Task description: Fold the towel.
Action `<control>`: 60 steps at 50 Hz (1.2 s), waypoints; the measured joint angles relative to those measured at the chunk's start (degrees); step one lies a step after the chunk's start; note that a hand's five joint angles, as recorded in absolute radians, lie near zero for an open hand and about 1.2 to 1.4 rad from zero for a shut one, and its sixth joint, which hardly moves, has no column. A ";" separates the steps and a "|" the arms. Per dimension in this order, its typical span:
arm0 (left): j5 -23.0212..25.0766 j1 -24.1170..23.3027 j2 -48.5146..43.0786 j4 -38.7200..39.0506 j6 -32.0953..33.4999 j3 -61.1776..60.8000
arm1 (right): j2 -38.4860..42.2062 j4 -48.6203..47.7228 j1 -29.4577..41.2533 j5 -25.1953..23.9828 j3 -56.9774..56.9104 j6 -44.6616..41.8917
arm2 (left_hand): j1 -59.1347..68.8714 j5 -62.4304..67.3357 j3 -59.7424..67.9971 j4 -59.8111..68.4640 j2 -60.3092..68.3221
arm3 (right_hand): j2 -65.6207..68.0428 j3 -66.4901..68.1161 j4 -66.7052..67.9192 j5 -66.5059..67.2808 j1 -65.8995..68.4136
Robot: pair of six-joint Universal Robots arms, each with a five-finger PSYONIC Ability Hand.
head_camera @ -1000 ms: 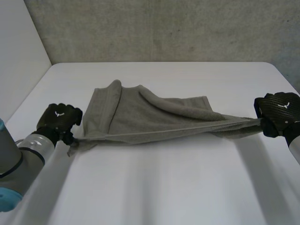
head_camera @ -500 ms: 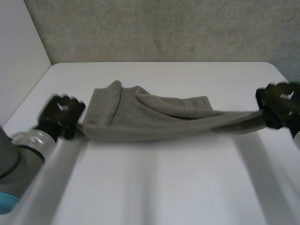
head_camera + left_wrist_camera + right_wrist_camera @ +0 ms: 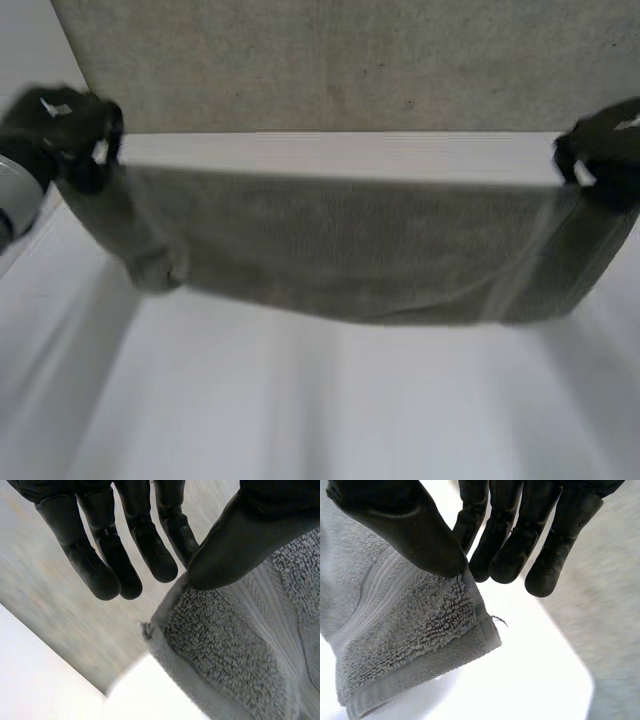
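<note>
Left end: left hand [image 3: 62, 122] is raised at the towel's upper left corner. In the left wrist view the thumb [image 3: 235, 540] clamps the cloth just in from the corner against a finger. The other fingers [image 3: 100, 570] are straight and free. The bite is shallow.

Middle: towel [image 3: 350, 250] hangs as a curtain between the two hands, above the table [image 3: 320, 410]. Its top edge is nearly level and taut. The lower left part is bunched and the lower edge sags. I cannot tell whether the lower edge clears the table.

Right end: right hand [image 3: 605, 148] pinches the opposite upper corner in the same way. The thumb [image 3: 405, 525] presses the cloth against a finger, and the rest of the fingers are straight.

Judgement: the step in hand is spreading the towel in the air before laying it down for the fold.
- Hold both hands at equal height with the top edge just taut.
- Do not pull them further apart, since these thin pinches could slip off the hem.
- Let the bunched left part fall open.
- Lower with the hanging edge landing first, then draw the top edge over so the cloth lies flat.
- Release only once it is flat.
</note>
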 measured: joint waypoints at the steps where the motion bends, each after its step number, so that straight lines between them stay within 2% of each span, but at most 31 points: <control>1: -0.12 -0.10 -3.24 -1.94 0.51 1.82 | 2.75 1.49 0.96 1.07 -1.37 -1.71 | 0.00 0.00 0.00 0.00 0.00 | 0.03 0.00 0.00 0.00 0.00; 7: -1.80 -1.28 -17.45 -10.46 5.18 13.00 | 13.81 3.43 5.70 7.49 -8.59 -5.01 | 0.00 0.00 0.05 0.00 0.00 | 0.09 0.00 0.00 0.13 0.00; 10: -3.02 -2.11 -21.75 -12.60 6.98 18.39 | 17.24 2.39 7.30 9.74 -12.24 -5.02 | 0.00 0.00 0.08 0.00 0.00 | 0.26 0.00 0.00 0.29 0.00; 15: -6.14 -3.98 -28.56 -13.69 8.02 34.83 | 23.91 -6.90 10.91 14.46 -25.47 -2.93 | 0.00 0.00 0.12 0.00 0.01 | 0.35 0.00 0.00 0.43 0.00; 19: -7.18 -4.91 -29.37 -9.78 3.20 44.30 | 25.05 -20.32 12.96 19.23 -32.25 1.16 | 0.00 0.68 0.16 0.00 0.01 | 0.35 0.01 0.00 0.43 0.00; 21: -7.63 -5.15 -28.35 -5.06 -3.34 48.77 | 23.69 -31.29 13.96 22.64 -33.78 4.40 | 0.00 0.81 0.19 0.00 0.01 | 0.35 0.00 0.00 0.54 0.00; 23: -7.70 -4.92 -26.52 -1.39 -9.31 50.43 | 21.06 -37.34 14.31 24.04 -32.89 6.17 | 0.00 0.81 0.21 0.00 0.01 | 0.35 0.01 0.00 0.55 0.00; 27: -7.37 -4.14 -23.03 3.25 -19.15 51.24 | 16.12 -41.83 14.42 23.77 -29.54 8.06 | 0.01 1.45 0.21 0.00 0.01 | 0.78 0.01 0.00 1.23 0.00; 29: -7.05 -3.76 -22.34 3.37 -21.69 50.50 | 15.07 -39.48 14.36 21.71 -27.61 8.35 | 0.01 1.45 0.22 0.00 0.01 | 0.80 0.01 0.00 1.32 0.00; 32: -6.62 -3.42 -22.55 2.07 -22.11 48.51 | 15.48 -33.98 14.25 18.61 -25.46 8.26 | 0.01 1.45 0.22 0.00 0.01 | 0.80 0.01 0.00 1.32 0.00; 38: -4.02 -3.15 -23.69 2.19 -17.21 36.04 | 19.65 -22.48 14.22 14.56 -19.60 5.79 | 0.01 1.45 0.24 0.00 0.01 | 0.81 0.01 0.00 1.32 0.00; 50: 1.27 -3.22 -22.56 13.80 -4.41 6.17 | 21.05 -22.27 14.13 13.37 -2.61 2.56 | 0.01 1.45 0.27 0.00 0.01 | 0.83 0.01 0.00 1.32 0.00; 55: 2.58 -2.23 -18.83 15.83 -1.12 -3.08 | 16.91 -23.41 13.08 10.66 5.11 2.60 | 0.01 1.45 0.31 0.00 0.01 | 0.83 0.01 0.00 1.31 0.00; 60: 5.42 1.60 -8.18 16.11 -0.27 -12.27 | 5.57 -23.23 9.19 6.99 12.74 2.92 | 0.01 1.45 0.34 0.00 0.02 | 0.83 0.01 0.00 1.32 0.00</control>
